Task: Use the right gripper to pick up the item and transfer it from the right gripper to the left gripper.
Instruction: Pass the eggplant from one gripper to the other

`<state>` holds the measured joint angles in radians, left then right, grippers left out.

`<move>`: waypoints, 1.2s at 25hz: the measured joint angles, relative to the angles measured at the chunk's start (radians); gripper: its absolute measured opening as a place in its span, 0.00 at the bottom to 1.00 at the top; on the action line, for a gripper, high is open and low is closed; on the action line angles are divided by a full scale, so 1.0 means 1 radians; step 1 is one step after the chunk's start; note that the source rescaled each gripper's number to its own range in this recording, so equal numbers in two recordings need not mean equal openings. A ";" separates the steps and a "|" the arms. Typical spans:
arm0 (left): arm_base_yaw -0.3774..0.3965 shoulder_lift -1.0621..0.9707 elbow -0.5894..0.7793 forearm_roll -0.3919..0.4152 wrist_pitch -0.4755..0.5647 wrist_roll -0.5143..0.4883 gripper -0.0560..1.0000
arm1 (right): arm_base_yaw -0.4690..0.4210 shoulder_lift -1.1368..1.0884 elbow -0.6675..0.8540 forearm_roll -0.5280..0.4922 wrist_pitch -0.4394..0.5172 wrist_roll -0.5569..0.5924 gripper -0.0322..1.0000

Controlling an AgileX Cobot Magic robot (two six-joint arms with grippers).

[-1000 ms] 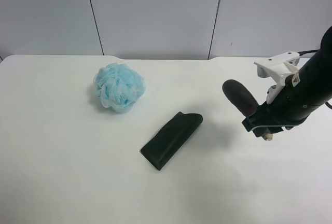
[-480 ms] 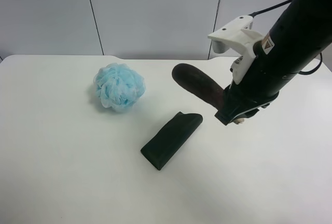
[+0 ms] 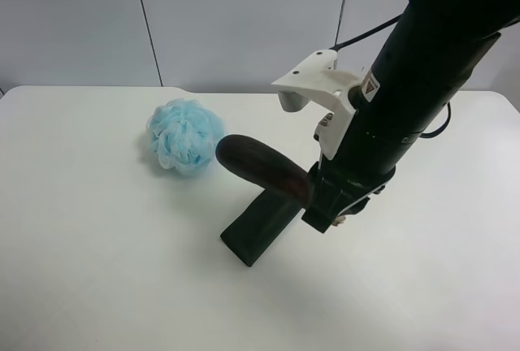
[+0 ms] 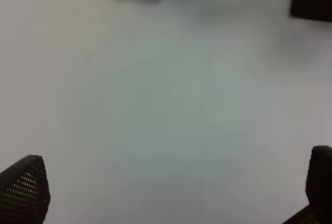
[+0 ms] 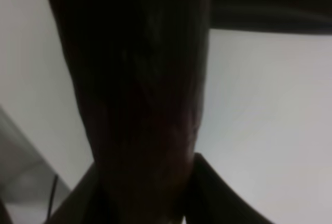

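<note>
1 white table [image 3: 97,286], grey panelled wall [image 3: 244,26], eggplant [image 3: 260,168] in right gripper [image 3: 323,205]

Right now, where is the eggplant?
Near the centre of the exterior high view, clamped in the right gripper, the eggplant overlaps the far end of the dark green cloth, its free end pointing toward the blue pouf.

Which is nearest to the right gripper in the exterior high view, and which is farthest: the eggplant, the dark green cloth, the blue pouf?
1. eggplant: held in the right gripper itself.
2. dark green cloth: lying close by, partly hidden behind the eggplant.
3. blue pouf: farthest, toward the view's left.
</note>
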<state>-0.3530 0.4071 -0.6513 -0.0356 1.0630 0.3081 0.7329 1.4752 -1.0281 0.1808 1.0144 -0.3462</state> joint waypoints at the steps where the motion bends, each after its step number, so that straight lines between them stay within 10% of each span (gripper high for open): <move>1: -0.044 0.020 -0.013 0.020 0.001 0.000 1.00 | 0.000 0.001 -0.003 0.021 0.005 -0.015 0.03; 15: -0.610 0.357 -0.068 0.360 -0.014 -0.008 1.00 | 0.000 0.073 -0.122 0.218 0.119 -0.179 0.03; 30: -0.815 0.509 -0.068 0.549 -0.098 -0.012 1.00 | 0.000 0.191 -0.260 0.405 0.192 -0.254 0.03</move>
<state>-1.1676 0.9157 -0.7196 0.5137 0.9652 0.2965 0.7329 1.6662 -1.2883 0.5855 1.2061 -0.6006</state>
